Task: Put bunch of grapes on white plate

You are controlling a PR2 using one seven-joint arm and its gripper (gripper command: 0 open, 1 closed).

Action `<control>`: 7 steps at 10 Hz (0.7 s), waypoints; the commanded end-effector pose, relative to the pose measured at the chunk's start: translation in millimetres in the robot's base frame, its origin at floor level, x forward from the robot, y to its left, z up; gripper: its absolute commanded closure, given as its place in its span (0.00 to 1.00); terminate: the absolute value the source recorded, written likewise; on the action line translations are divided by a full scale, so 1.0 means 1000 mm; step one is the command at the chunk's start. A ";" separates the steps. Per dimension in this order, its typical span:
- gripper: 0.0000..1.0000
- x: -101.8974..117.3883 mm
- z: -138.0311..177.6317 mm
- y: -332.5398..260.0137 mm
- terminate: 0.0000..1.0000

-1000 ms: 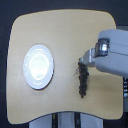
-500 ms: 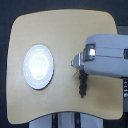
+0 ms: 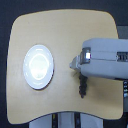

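The white plate [image 3: 38,66] lies on the exterior view's left of the light wooden table [image 3: 65,30]. The bunch of grapes [image 3: 82,87] is a dark narrow cluster, right of the plate and well apart from it. Its upper end is tucked under my gripper [image 3: 76,64], which reaches in from the exterior view's right on a grey arm. The gripper does not look shut on the top of the bunch, though the fingers themselves are blurred. The gripper tip is roughly a plate's radius from the plate's rim.
The table's rounded front edge [image 3: 70,113] runs just below the grapes. The bulky grey arm [image 3: 107,62] covers the table's right side. Dark floor surrounds the table.
The gripper has moved left toward the plate, mostly in the earlier half second. The bunch of grapes has stayed in place.
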 end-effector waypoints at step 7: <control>1.00 -0.019 -0.041 -0.007 0.00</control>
